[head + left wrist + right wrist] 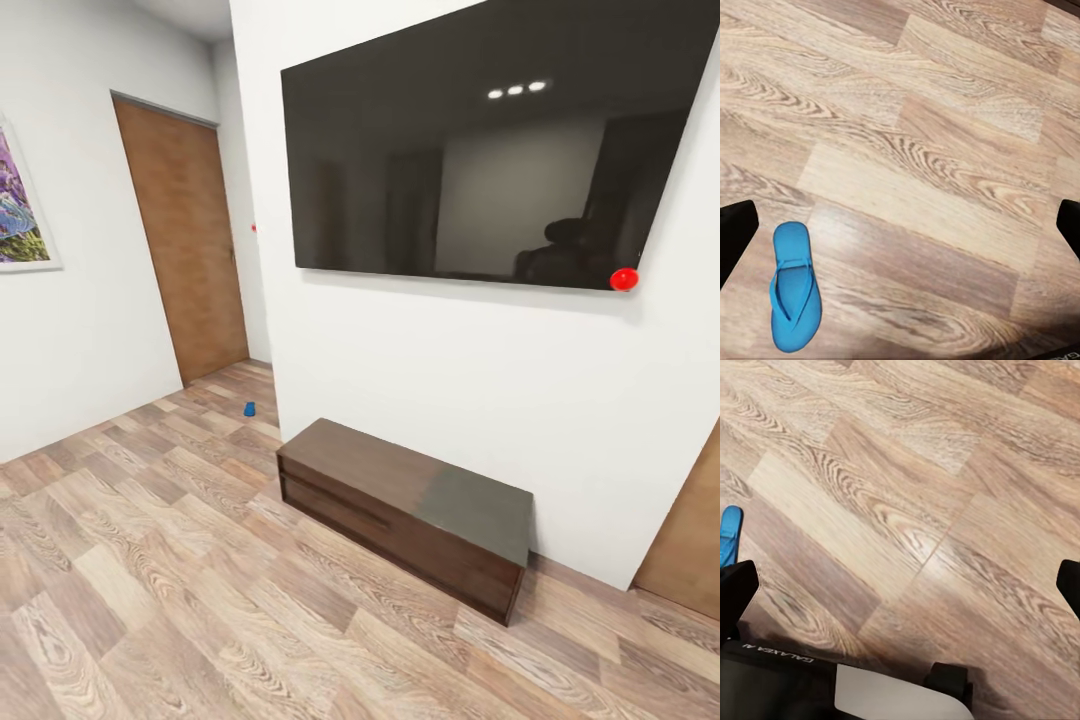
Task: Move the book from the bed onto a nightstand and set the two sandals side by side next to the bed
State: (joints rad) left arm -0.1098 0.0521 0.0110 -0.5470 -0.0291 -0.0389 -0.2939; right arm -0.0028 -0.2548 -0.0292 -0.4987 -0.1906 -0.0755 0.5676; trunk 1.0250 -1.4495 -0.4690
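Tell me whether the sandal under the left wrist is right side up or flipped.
Right side up. The sandal lies flat on the wood floor with its blue thong strap facing up toward the left wrist camera.

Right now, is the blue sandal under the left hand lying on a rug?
No. In the left wrist view the sandal lies flat on bare wood-plank floor, with no rug beneath it.

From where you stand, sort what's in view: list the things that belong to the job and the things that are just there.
Belongs to the job:
- blue sandal lying flat on the wood floor

Just there:
- wall-mounted TV
- long dark bench-like unit
- wooden door
- framed picture
- small blue object on the floor by the door
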